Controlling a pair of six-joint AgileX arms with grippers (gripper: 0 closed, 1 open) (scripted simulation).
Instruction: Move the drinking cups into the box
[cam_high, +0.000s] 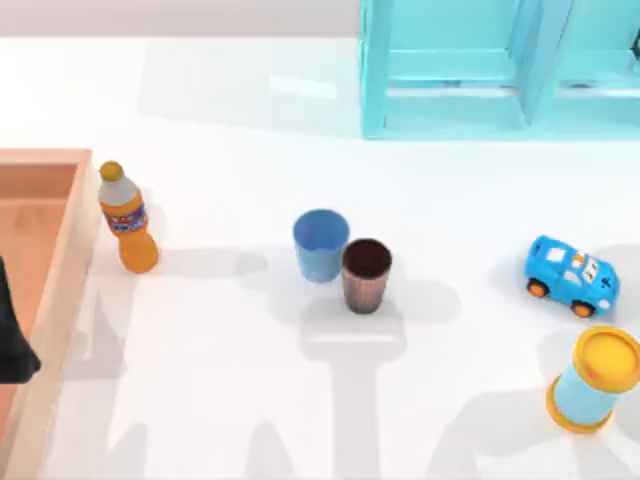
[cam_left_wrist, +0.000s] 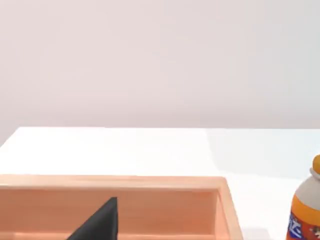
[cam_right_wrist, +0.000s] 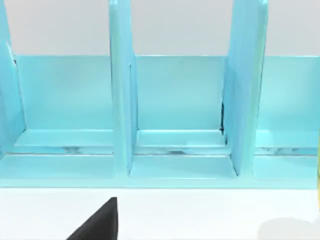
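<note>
- The light blue cup stands upright near the middle of the top view, open mouth up, and the dark brown cup stands just to its lower right, the two touching or nearly so.
- Both cups sit on the white table, well apart from the box, which runs along the left edge of the frame (a light-wood rim around an orange-brown floor).
- In the left wrist view we see the box's far rim and inner wall across the lower part of the picture.
- An orange bottle stands just beside the box's right rim in the upper left of the top view; it also shows at the lower right of the left wrist view.
- Our left arm is a dark shape at the left edge of the top view, over the box; we cannot tell how its fingers stand.
- A turquoise shelf frame fills the upper right, and the right wrist view faces its compartments.
- A blue toy car sits at the right edge, with a yellow-lidded blue cylinder below it.
</note>
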